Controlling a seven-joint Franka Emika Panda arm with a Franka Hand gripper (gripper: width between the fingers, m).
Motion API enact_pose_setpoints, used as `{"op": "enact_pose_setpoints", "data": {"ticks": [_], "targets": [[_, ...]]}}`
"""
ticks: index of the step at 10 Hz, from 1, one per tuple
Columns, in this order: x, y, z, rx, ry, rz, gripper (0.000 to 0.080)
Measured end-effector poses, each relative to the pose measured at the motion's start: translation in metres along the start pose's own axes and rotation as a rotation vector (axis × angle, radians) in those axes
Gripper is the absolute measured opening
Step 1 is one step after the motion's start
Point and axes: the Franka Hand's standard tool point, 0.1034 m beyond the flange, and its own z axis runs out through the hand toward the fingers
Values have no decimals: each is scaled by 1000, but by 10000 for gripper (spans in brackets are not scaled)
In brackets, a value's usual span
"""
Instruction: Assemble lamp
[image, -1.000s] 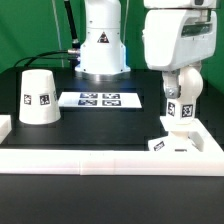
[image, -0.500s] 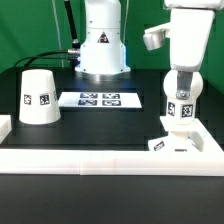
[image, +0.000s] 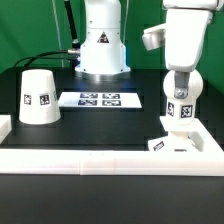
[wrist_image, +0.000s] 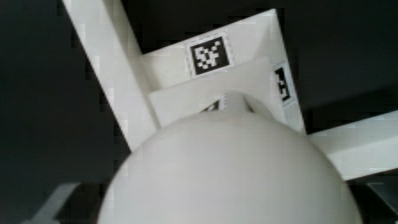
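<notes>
The white ball-shaped bulb (image: 181, 108) stands upright with its lower end on the blocky base (image: 177, 143) at the exterior view's right. My gripper (image: 180, 92) comes down from above and is shut on the bulb's upper part. In the wrist view the bulb (wrist_image: 222, 165) fills the foreground between the fingertips. Beyond it lies the tagged base (wrist_image: 214, 60). The truncated-cone shade (image: 38, 97) stands alone at the exterior view's left, far from the gripper.
The marker board (image: 100, 99) lies flat in the middle between shade and base. A raised white rim (image: 100, 158) runs along the table's front and around the base. The robot's pedestal (image: 102, 45) stands behind the board.
The wrist and hand have turned about the vertical axis above the bulb. The bulb and base stay in the same place. The shade has not moved.
</notes>
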Motion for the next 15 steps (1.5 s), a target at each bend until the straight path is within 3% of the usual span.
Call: {"op": "enact_pose_setpoints", "data": {"ticks": [15], "targets": [[-4,1,1,-1,-7,1449,579]]}}
